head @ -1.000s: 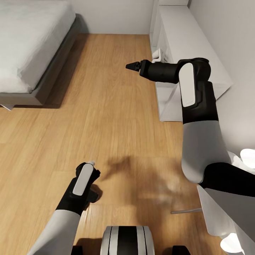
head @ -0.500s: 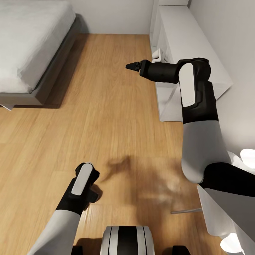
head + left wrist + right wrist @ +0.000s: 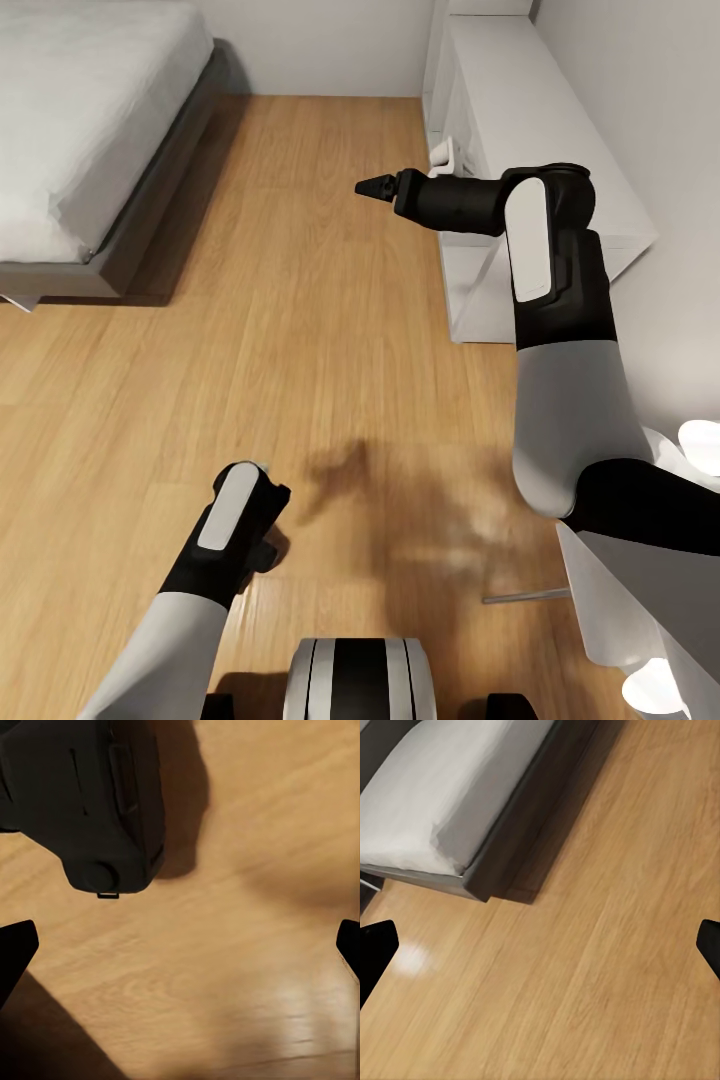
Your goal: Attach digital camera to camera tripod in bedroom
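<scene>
The camera tripod is out of view. My right gripper (image 3: 372,186) is held out level over the wood plank floor (image 3: 300,330), beside the white cube shelves (image 3: 520,110). In the right wrist view its fingertips (image 3: 376,949) stand far apart, open and empty. My left arm (image 3: 232,520) hangs low near my base. In the left wrist view the left gripper (image 3: 180,945) is open over bare floor. Beyond it sits the digital camera, a black rounded body (image 3: 90,802).
The grey bed (image 3: 80,130) fills the back left, its dark frame (image 3: 521,832) also in the right wrist view. A small white object (image 3: 445,152) sits in a shelf cube. A thin silver rod (image 3: 525,597) pokes out at lower right.
My left wrist has turned and shifted slightly left. The right arm and the view have stayed put.
</scene>
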Controlling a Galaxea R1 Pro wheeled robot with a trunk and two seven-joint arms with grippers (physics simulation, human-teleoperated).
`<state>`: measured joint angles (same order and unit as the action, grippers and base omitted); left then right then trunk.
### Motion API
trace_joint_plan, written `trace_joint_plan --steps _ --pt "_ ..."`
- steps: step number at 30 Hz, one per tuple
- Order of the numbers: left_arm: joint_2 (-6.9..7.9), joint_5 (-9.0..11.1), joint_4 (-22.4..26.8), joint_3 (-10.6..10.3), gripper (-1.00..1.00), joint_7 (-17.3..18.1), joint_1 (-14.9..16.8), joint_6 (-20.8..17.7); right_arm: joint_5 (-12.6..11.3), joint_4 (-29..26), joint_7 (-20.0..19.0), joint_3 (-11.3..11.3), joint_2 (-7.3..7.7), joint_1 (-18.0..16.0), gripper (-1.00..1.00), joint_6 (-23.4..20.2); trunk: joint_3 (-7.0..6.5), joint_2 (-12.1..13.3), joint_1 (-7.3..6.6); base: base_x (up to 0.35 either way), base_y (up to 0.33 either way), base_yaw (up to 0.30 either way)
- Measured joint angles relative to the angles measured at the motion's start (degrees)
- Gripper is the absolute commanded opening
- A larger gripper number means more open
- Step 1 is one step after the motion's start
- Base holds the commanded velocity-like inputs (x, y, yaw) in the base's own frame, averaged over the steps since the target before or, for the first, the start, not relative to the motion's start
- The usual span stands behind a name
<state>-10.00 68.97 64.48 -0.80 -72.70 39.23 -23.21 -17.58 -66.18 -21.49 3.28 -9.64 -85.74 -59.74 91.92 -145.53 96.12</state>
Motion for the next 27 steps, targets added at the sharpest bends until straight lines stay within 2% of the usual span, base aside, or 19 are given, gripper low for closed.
trace_joint_plan --steps 9,16,17,18,27 --pt "0.27 0.1 -4.0 0.0 1.00 1.8 0.0 2.2 0.0 0.0 0.0 0.0 0.02 0.0 1.00 0.0 0.00 0.0 0.00 0.000 0.000 0.000" --pt "0.66 -0.2 -8.7 0.0 1.00 7.4 0.0 2.5 0.0 0.0 0.0 0.0 0.04 0.0 1.00 0.0 0.00 0.0 0.00 0.000 0.000 0.000" --pt "0.75 -0.4 -9.6 0.0 1.00 9.8 0.0 2.5 0.0 0.0 0.0 0.0 0.04 0.0 1.00 0.0 0.00 0.0 0.00 0.000 0.000 0.000" --pt "0.77 -0.5 -9.8 0.0 1.00 10.4 0.0 2.5 0.0 0.0 0.0 0.0 0.04 0.0 1.00 0.0 0.00 0.0 0.00 0.000 0.000 0.000" --pt "0.90 -0.8 -10.5 0.0 1.00 12.5 0.0 2.5 -0.1 0.0 0.0 0.0 0.04 0.0 1.00 0.0 0.00 0.0 0.00 0.000 0.000 0.000"
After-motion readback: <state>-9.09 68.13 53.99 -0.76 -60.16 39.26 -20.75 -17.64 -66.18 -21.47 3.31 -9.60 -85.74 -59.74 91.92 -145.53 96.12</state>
